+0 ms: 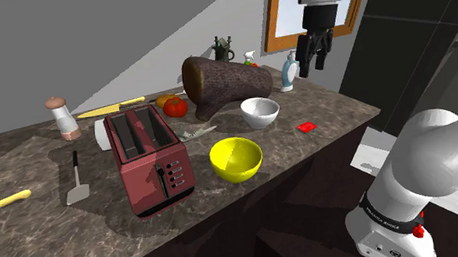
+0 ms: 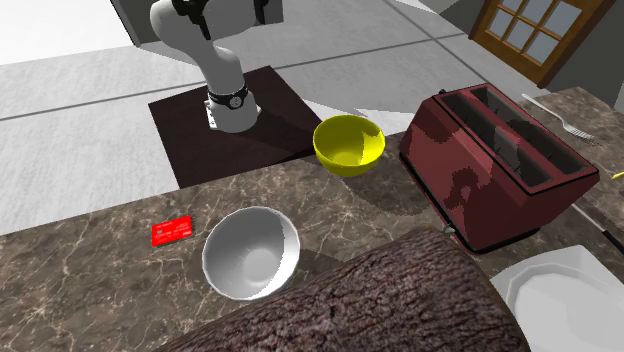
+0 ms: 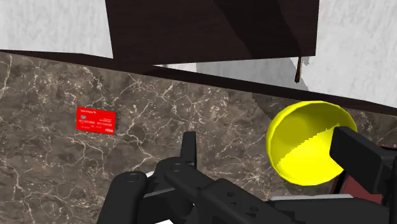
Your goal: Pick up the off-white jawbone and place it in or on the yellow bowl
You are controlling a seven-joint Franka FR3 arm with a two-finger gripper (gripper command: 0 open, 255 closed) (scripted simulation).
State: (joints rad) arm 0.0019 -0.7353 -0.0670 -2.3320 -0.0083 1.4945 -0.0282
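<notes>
A: State of gripper (image 1: pixel 314 70)?
B: Fingers apart, nothing between them. It hangs high above the counter (image 1: pixel 335 107). I judge no approach has begun, so it has no reason to close.
A: Jawbone (image 1: pixel 195 133)?
B: A pale piece lies flat between the red toaster (image 1: pixel 150 159) and the log (image 1: pixel 228 81). It is probably the jawbone, but its shape is hard to read. The narrow gap suggests coming down from above.
A: Yellow bowl (image 1: pixel 238 175)?
B: Upright and empty beside the toaster, near the counter's edge: open for a drop
</notes>
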